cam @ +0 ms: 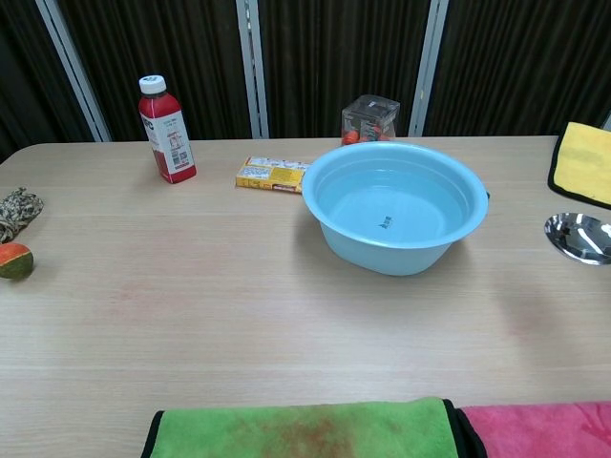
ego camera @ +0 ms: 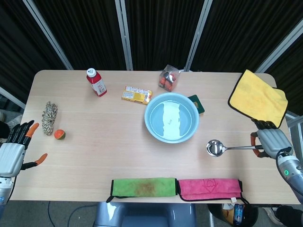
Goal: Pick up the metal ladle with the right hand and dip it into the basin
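My right hand (ego camera: 266,142) grips the handle end of the metal ladle (ego camera: 226,148) at the table's right edge. The ladle is held level above the table, and its shiny bowl (cam: 579,237) hangs to the right of the light blue basin (ego camera: 171,117), apart from it. The basin (cam: 395,206) holds clear water. At the lower left, beside the table's edge, my left hand (ego camera: 14,151) holds nothing and its fingers are spread. Neither hand shows in the chest view.
A green cloth (ego camera: 143,186) and a pink cloth (ego camera: 209,188) lie along the front edge. A yellow cloth (ego camera: 258,97) covers the back right corner. A red bottle (ego camera: 96,82), a yellow box (ego camera: 137,94) and a clear container (ego camera: 169,78) stand behind the basin; rope (ego camera: 49,117) and a small ball (ego camera: 59,135) lie left.
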You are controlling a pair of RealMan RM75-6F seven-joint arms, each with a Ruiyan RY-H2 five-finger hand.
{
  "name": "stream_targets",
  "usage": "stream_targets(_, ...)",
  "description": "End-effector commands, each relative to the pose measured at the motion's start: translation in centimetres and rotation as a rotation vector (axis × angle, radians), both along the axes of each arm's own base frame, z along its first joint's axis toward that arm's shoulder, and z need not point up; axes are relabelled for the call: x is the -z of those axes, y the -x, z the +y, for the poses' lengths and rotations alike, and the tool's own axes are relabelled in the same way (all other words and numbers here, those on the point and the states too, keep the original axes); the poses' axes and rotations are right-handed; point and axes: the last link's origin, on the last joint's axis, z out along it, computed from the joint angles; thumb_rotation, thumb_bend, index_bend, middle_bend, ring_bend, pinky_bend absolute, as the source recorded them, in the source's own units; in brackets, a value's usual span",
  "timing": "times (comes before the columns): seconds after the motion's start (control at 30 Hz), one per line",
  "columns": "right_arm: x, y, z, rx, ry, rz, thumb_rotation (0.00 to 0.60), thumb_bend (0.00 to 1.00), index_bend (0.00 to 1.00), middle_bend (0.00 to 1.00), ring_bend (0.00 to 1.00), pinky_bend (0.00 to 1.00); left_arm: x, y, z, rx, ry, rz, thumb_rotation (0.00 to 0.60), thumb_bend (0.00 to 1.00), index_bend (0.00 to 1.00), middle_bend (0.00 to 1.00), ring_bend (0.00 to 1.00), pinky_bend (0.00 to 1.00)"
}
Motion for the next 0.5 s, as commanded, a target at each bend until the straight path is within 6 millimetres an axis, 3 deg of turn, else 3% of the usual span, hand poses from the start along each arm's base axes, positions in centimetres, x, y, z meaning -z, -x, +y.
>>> stream_targets(0.03,0.4,-1.9,-1.4,-0.012,-0.036,-0.006,0.600,0.57,0.68,0.00,0.00,0.00,0.0,0.0,0.0,-0.002,0.000,-0.001,0.506,0.22,0.00,0.00,0.00,0.00)
stream_targets(0.5,2.3,-5.6,-5.9,0.029,-0.105,-0.070,0.600,0.57,0.68,0.00,0.00,0.00,0.2,0.2,0.4,-0.013,0.006,0.008,0.506,0.22,0.00,0.00,0.00,0.00)
